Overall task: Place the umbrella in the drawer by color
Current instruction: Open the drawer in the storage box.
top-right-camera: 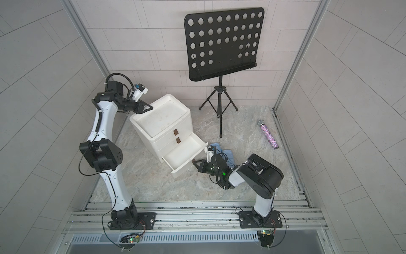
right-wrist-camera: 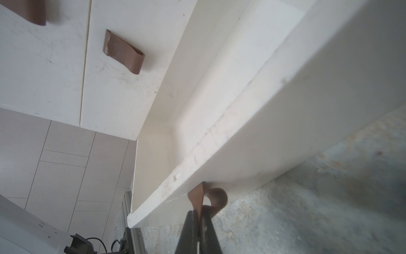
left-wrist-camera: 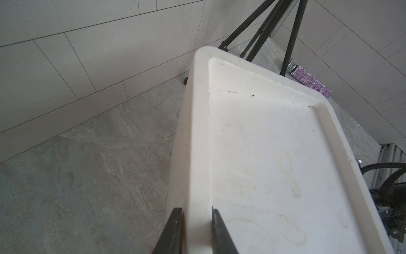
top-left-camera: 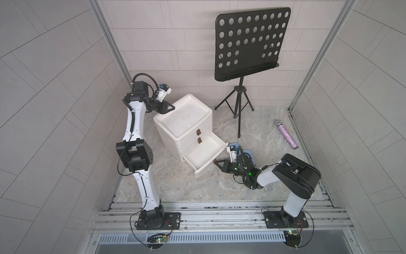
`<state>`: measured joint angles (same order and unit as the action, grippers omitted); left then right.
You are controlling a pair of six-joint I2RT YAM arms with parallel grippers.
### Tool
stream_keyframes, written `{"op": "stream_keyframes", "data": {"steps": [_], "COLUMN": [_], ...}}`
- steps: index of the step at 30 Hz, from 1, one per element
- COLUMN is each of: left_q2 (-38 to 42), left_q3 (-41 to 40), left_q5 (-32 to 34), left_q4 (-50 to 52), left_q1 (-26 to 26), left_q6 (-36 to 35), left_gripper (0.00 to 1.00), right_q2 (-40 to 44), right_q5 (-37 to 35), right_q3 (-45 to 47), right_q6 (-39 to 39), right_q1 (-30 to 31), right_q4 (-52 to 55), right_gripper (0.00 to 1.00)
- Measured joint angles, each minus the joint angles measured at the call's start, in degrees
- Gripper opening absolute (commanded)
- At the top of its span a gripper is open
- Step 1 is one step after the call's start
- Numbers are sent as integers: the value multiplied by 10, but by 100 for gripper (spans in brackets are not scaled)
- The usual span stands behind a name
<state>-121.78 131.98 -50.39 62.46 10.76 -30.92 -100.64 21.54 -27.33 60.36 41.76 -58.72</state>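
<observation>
Pale tiled walls (top-left-camera: 164, 44), marbled grey floor (top-left-camera: 186, 182), black perforated music stand (top-left-camera: 241, 71) by the back wall

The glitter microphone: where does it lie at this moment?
In both top views the purple glitter microphone lies on the marble floor beside the right wall, right of the music stand and not touching it.

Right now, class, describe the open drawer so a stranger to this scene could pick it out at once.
Find the white cabinet standing in the middle of the floor. Go down its front to the lowest drawer. Unlike the two shut drawers above, it is pulled out, empty, with the right end effector pinching its brown strap handle.
</observation>
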Motion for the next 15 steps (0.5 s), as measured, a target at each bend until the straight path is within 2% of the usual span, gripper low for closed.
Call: {"op": "stream_keyframes", "data": {"steps": [8,10,13,15], "left_q2": [0,-1,-1,-6], "left_q3": [0,1,2,5], "left_q5": [-7,-9,-10,-19], "left_q4": [6,8,9,15], "left_q1": [-1,-1,-1,1], "left_q6": [0,0,4,43], "left_gripper": [3,7,34,49], "right_q2": [26,40,61,76], "right_q5": [-15,-19,-21,-13], "right_q3": [14,15,15,16], "right_q6": [-7,-14,-27,-35], "right_q1": [12,15,18,25], "right_q4": [16,30,61,94], "right_gripper": [0,5,26,44]}}
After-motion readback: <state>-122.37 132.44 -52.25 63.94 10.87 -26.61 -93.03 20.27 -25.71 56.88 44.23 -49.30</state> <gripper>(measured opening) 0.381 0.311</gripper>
